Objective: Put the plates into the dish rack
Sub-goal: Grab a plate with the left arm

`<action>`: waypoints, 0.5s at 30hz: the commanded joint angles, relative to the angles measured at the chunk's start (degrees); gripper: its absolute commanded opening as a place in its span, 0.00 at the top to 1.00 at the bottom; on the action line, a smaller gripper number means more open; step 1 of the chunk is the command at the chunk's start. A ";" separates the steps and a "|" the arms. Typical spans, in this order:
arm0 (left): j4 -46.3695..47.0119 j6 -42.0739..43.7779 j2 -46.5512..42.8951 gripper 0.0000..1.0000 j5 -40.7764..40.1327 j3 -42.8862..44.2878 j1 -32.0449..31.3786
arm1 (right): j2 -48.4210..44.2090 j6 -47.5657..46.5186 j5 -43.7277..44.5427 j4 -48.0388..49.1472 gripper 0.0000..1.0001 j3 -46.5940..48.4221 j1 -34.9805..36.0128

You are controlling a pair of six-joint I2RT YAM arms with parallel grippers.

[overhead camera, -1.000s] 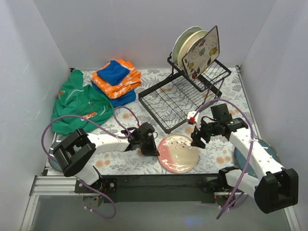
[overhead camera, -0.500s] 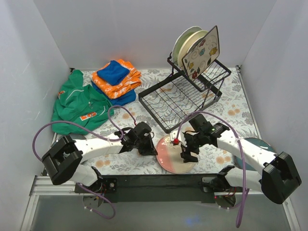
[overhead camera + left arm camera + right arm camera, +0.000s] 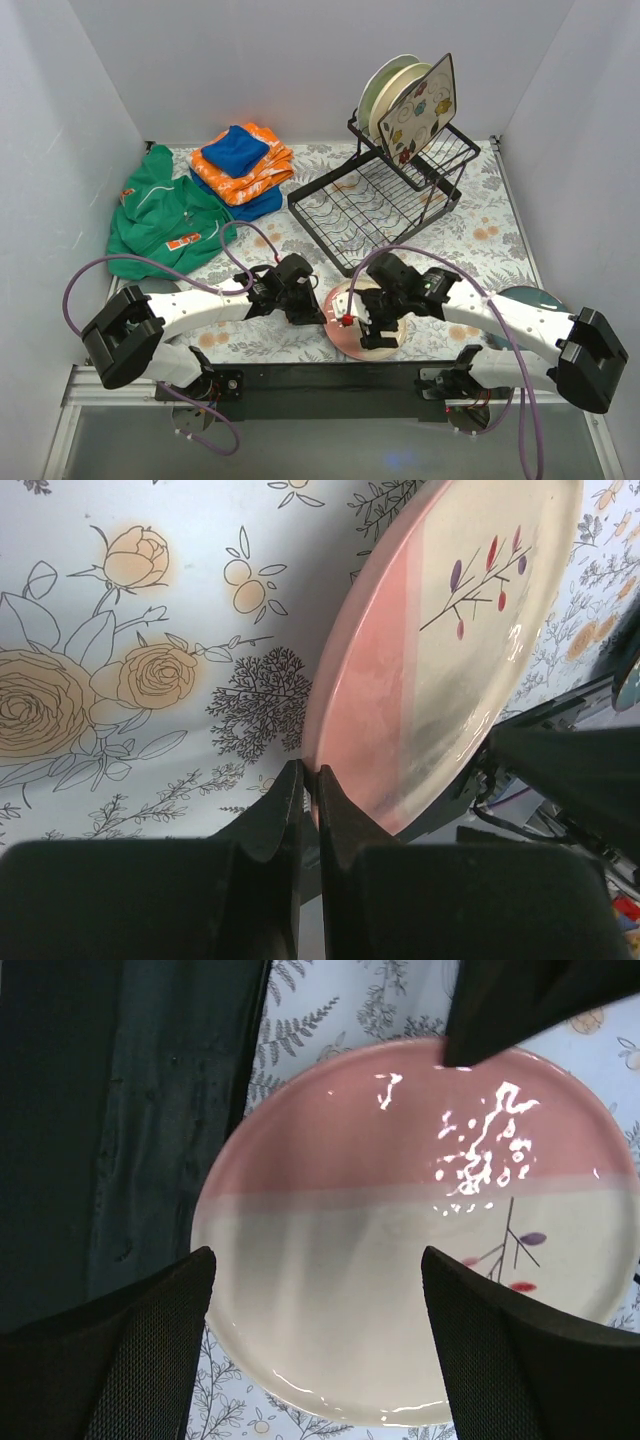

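Left pincer (image 3: 318, 312) is lying low over the flower-printed bench (image 3: 480, 235). Its two fingers are pinching a plate's rim between them. In the left wrist view the tips of this pincer (image 3: 308, 772) are gripping the rim of the pink-and-cream plate (image 3: 450, 630). A shadow is falling under that edge. Cannot tell whether the rim is lifting off the bench (image 3: 120, 630).

Right pincer (image 3: 372, 335) is hanging directly over the same plate (image 3: 340, 340), fingers spread wide and gripping nothing. In the right wrist view the pink-and-cream plate (image 3: 420, 1240) is lying below this pincer (image 3: 318, 1255) and reaching out past both fingers. The plate's pink half is sitting on the pincer's far side and the cream half, with a small twig motif, on its near side. The dark tip of the left pincer (image 3: 500, 1010) is showing at the plate's far edge.

The black wire dish rack (image 3: 375, 205) is standing beyond both pincers, well apart from them. Its raised upper tier is carrying two pale round plates (image 3: 385, 88) on edge. A square flowered plate (image 3: 425, 105) is leaning just in front of them.

A dark teal plate (image 3: 530, 298) is lying flat to the right pincer's right, partly under that arm. The folded orange and blue cloths (image 3: 240, 165) and a green garment (image 3: 165, 215) are lying far out past the left pincer, on its left.
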 commanded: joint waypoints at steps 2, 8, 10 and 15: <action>3.16 -5.32 -3.55 1.00 1.51 1.10 0.08 | -1.44 5.17 10.71 4.45 0.12 1.51 8.98; 3.69 -9.80 -5.75 1.00 1.59 0.39 0.08 | -3.82 15.09 25.65 12.28 0.14 -1.57 21.82; 3.78 -10.77 -6.28 1.00 1.77 0.04 0.17 | -3.29 16.96 33.80 15.43 0.15 -2.79 25.16; 3.96 -12.97 -6.54 1.00 2.56 -0.22 0.08 | -1.71 21.96 37.79 16.94 0.17 -3.15 29.38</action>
